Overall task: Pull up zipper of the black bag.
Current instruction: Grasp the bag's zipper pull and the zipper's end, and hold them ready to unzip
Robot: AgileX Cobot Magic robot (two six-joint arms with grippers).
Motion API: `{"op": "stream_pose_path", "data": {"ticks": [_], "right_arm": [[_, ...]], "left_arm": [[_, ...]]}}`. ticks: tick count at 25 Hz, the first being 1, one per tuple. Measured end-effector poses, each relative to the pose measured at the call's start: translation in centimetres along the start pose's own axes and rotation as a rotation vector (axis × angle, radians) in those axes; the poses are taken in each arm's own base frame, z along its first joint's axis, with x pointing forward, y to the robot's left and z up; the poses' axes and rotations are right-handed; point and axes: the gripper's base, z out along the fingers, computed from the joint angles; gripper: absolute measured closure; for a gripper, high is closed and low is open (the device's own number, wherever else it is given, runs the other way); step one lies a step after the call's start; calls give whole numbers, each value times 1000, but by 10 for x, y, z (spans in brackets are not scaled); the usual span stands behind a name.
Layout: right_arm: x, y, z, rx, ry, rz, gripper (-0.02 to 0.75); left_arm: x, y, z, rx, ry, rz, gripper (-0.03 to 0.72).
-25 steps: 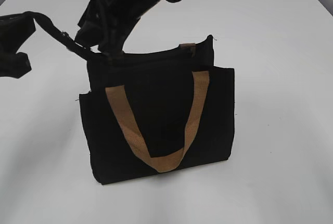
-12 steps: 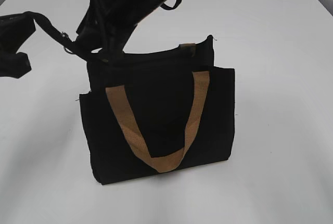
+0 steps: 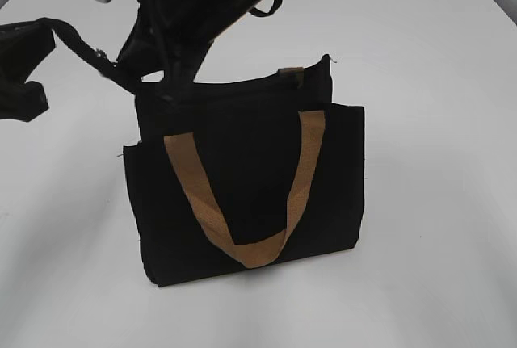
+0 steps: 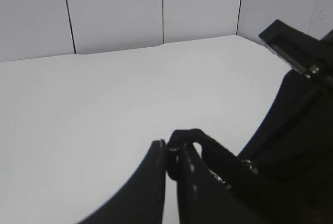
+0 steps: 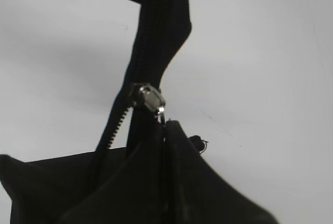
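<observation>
The black bag stands upright at the centre of the white surface in the exterior view, a tan handle hanging down its front. The left pincer, at the lower middle of its wrist view, is clamped on a black strap end. The right pincer is closed on the silvery pull of the zipper, at the bag's upper left corner in the exterior view.
</observation>
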Motion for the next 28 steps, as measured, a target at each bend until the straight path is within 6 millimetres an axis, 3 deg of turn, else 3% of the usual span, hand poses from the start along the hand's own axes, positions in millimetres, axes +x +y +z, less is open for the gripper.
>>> {"op": "stream_pose_path", "data": {"ticks": [6, 12, 18, 24, 28], "right_arm": [[5, -5, -4, 12, 21, 2, 738], [14, -16, -25, 37, 58, 32, 738], [9, -13, -26, -8, 3, 85, 733], [-1, -12, -27, -23, -102, 89, 551], [-1, -12, -27, -21, -109, 37, 513]], "left_arm": [[0, 0, 0, 2, 3, 0, 663], [2, -1, -2, 15, 31, -2, 663], [-3, 0, -7, 16, 13, -8, 663], [-11, 0, -14, 33, -36, 32, 663], [-15, -2, -17, 62, -62, 102, 663]]}}
